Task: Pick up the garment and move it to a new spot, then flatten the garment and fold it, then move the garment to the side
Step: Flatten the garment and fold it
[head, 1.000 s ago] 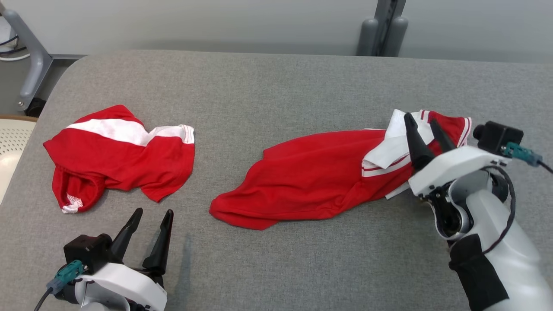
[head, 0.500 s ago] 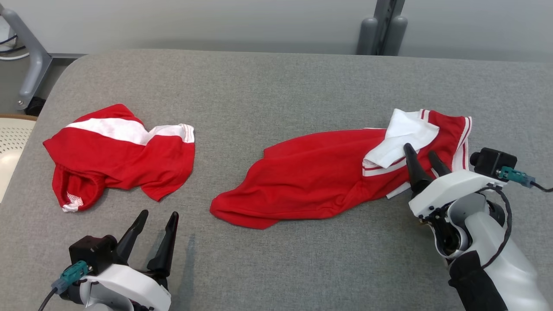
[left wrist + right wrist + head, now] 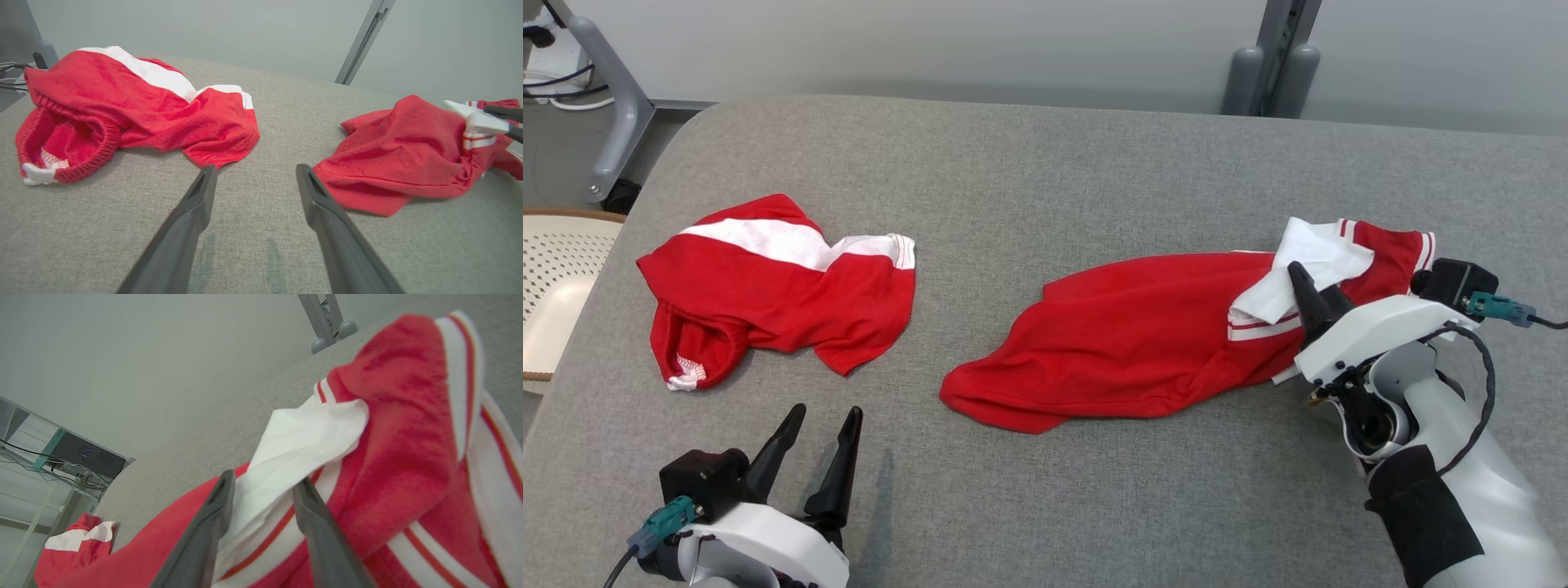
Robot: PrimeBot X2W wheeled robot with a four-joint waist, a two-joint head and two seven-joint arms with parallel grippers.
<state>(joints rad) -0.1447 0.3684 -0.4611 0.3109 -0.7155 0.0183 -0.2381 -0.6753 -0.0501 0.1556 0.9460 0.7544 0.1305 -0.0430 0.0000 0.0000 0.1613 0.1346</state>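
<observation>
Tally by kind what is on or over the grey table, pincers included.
Red-and-white garments: 2, the shorts at the robot's left and the shirt at its right.
Pincers: 2, the left pincer and the right pincer.
Total: 4.

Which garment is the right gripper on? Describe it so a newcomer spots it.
On the grey padded table two red garments lie apart; take the one on the robot's right, at the right gripper. It is a long crumpled red shirt with a loose white flap and thin striped trim, whereas the red shorts on the left show an elastic waistband and one broad white band.
</observation>
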